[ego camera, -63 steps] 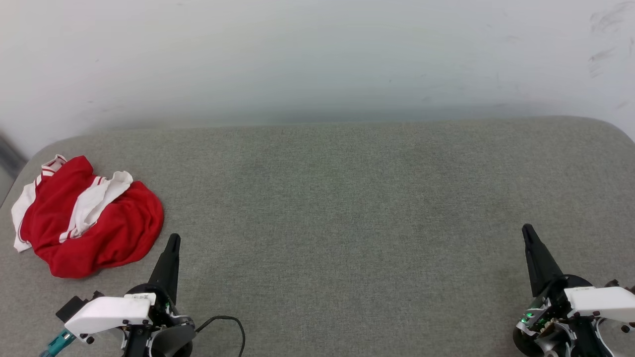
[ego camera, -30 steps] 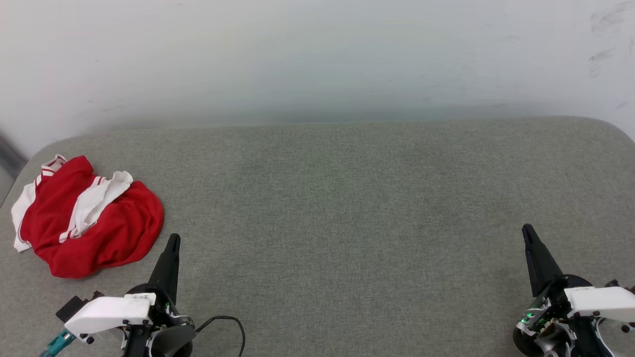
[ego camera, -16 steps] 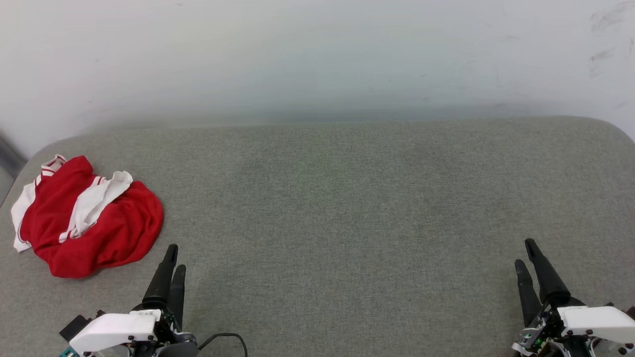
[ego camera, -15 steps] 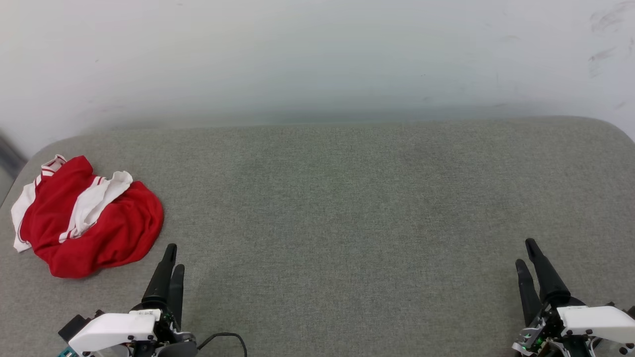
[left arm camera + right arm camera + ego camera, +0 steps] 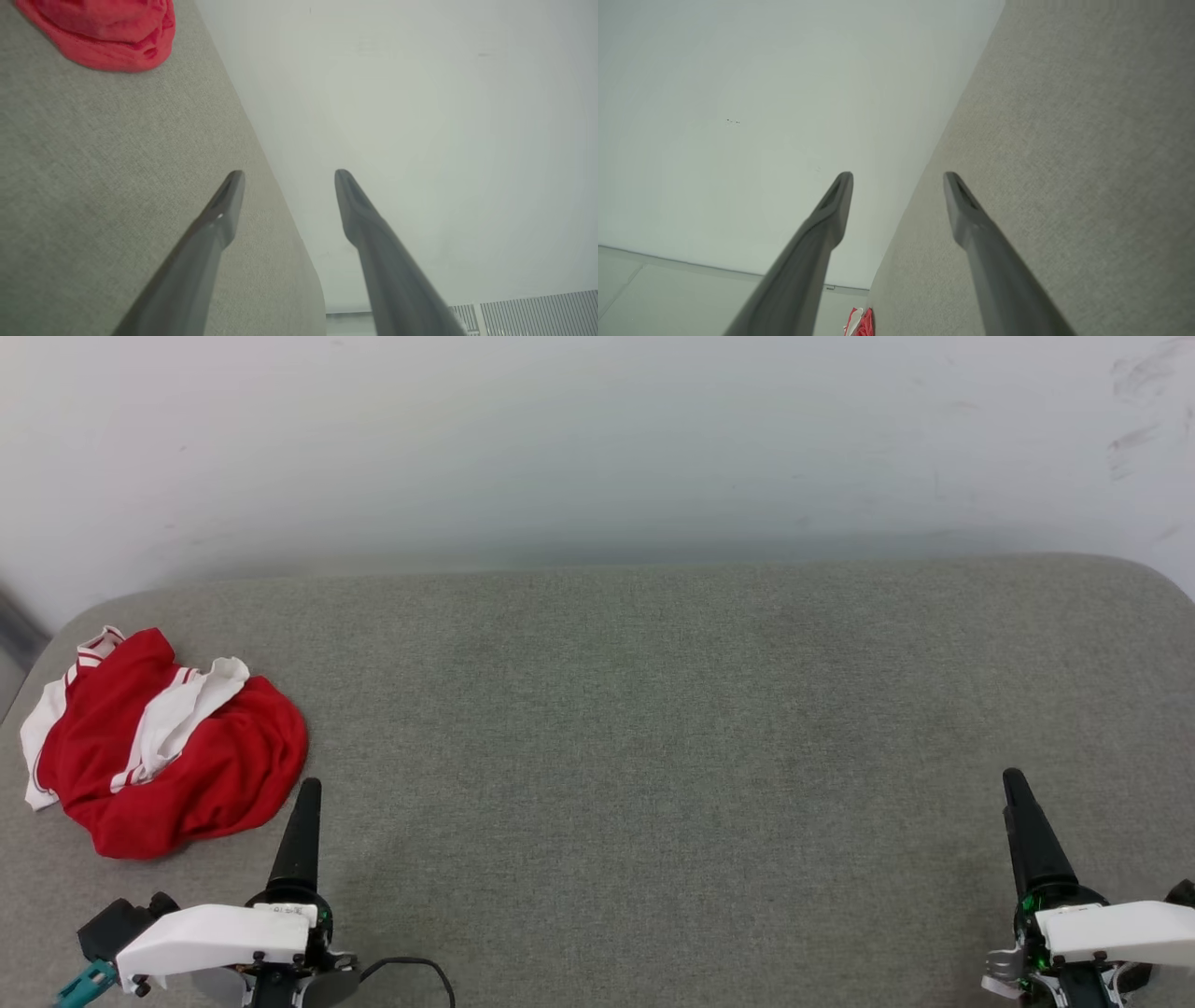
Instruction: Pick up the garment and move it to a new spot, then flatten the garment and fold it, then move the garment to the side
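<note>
The garment (image 5: 159, 747) is a crumpled red T-shirt with white sleeves and striped trim, bunched at the far left of the grey table (image 5: 653, 709). Its red edge also shows in the left wrist view (image 5: 107, 32), and a small bit of the garment (image 5: 860, 323) appears in the right wrist view. My left gripper (image 5: 306, 793) hovers just right of and nearer than the heap, apart from it. In its wrist view the left gripper (image 5: 286, 176) is open and empty. My right gripper (image 5: 1013, 782) is at the lower right; its wrist view shows the right gripper (image 5: 896, 178) open and empty.
A pale wall (image 5: 597, 439) rises behind the table's rounded far edge. A black cable (image 5: 415, 971) loops beside the left wrist at the near edge. Wide bare cloth lies between the two arms.
Both grippers went from shut to open. Both arms shifted slightly; in the head view each gripper's fingers now line up one behind the other.
</note>
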Tool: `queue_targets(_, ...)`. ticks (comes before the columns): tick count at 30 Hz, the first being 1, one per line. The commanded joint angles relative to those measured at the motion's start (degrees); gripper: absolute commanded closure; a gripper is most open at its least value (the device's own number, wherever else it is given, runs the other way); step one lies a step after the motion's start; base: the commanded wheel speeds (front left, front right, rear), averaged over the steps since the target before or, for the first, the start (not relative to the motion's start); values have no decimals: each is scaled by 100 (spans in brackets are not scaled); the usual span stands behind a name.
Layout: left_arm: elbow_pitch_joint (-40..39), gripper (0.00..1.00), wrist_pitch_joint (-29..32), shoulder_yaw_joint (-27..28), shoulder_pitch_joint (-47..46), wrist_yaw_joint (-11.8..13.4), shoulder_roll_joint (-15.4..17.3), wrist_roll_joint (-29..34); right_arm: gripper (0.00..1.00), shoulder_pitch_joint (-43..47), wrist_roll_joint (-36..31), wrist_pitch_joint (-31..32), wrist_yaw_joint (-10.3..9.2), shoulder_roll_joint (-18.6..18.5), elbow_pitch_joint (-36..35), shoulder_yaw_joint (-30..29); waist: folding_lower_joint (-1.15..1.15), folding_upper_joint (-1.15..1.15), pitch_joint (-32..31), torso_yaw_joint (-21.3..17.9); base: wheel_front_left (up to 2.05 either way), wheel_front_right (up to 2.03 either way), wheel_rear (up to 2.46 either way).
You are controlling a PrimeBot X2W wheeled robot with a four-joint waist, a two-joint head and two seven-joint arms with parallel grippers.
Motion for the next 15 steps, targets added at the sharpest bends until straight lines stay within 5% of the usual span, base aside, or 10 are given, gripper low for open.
queue_targets(1,-156,0,-52,-20,-29,63,11,217,0,-68,-207,-50,1,-6,-157,-5,0,0,1,1,0,0,0)
queue_targets(15,-520,0,-381,-413,95,666,15,2244,0,48,-2141,-378,1,-5,-638,175,0,0,21,3,0,0,0)
